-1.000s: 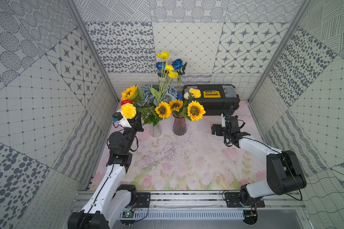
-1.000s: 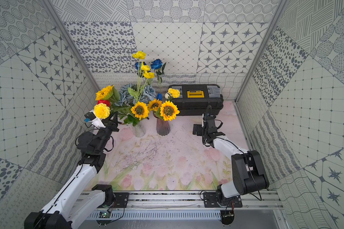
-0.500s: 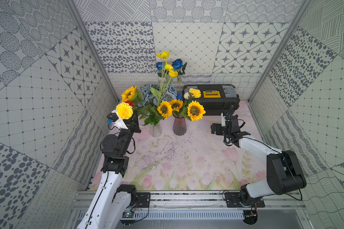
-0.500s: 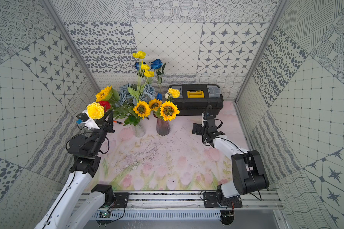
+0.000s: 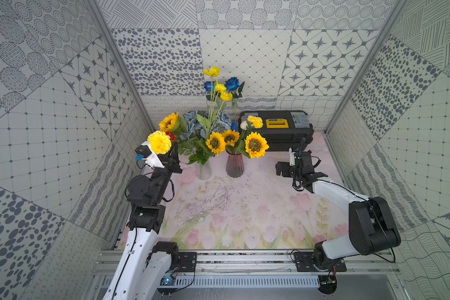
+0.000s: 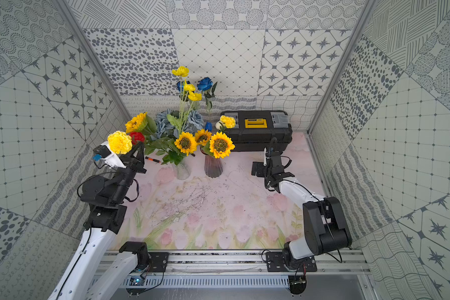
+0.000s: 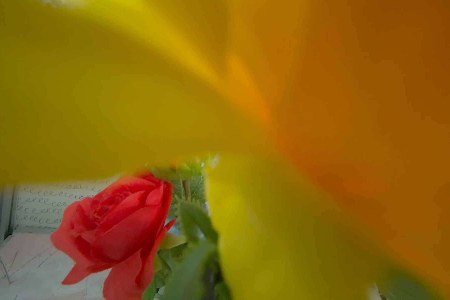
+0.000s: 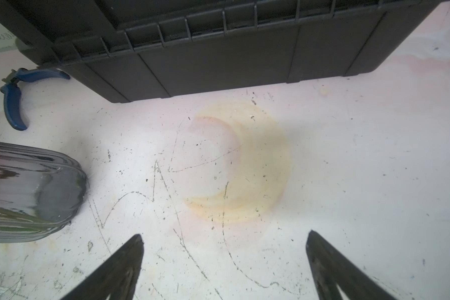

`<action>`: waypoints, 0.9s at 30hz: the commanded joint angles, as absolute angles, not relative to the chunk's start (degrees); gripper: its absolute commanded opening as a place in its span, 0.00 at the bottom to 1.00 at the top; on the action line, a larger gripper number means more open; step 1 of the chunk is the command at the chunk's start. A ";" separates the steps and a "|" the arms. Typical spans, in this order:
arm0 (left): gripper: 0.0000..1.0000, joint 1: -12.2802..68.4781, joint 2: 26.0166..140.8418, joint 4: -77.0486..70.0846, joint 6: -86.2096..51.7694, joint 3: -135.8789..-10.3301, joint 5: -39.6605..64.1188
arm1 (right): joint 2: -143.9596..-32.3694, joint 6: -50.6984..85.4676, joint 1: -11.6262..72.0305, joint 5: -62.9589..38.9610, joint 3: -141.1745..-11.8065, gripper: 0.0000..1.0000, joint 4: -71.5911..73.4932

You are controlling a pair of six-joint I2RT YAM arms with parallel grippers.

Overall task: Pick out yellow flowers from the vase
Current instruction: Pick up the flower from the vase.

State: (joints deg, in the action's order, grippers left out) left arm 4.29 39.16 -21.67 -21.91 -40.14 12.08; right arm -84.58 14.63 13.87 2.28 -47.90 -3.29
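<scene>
My left gripper [image 5: 175, 152] [image 6: 140, 150] is raised left of the bouquet, shut on the stem of a fluffy yellow pompom flower [image 5: 159, 142] [image 6: 119, 142]. Its blurred petals [image 7: 218, 91] fill the left wrist view and hide the jaws. A clear vase [image 5: 204, 171] holds sunflowers [image 5: 215, 142], a tall yellow spray [image 5: 220, 87], blue roses and a red rose [image 7: 115, 228]. A purple vase [image 5: 235, 167] [image 8: 24, 192] holds sunflowers [image 5: 256, 144] and another yellow pompom [image 5: 255, 121]. My right gripper [image 8: 225, 239] [image 5: 299, 172] hangs open and holds nothing, low over the mat right of the purple vase.
A black toolbox [image 5: 278, 130] [image 8: 218, 52] stands at the back right, just beyond the right gripper. Blue-handled pliers [image 8: 13, 104] lie beside it near the purple vase. An orange-tipped screwdriver [image 6: 152, 159] lies on the mat behind the left gripper. Patterned walls close in on three sides.
My left arm has risen and drawn back to the left, carrying the yellow pompom flower up and away from the bouquet. The right arm has stayed put.
</scene>
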 commanded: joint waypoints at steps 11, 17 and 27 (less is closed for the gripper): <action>0.00 3.87 37.01 2.98 -12.60 -58.66 21.32 | -77.33 14.79 14.50 -0.04 -49.43 0.98 -5.23; 0.00 3.90 41.60 9.55 -14.05 -65.34 33.49 | -71.28 13.63 18.48 -0.42 -49.96 0.98 -7.88; 0.00 4.51 49.55 17.21 -15.83 -71.64 50.53 | -55.72 10.45 31.98 -0.99 -43.18 0.98 -6.28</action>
State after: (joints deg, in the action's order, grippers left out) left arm 4.29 46.70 9.61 -15.94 -68.79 35.68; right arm -58.76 12.21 29.80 0.54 -45.65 -8.82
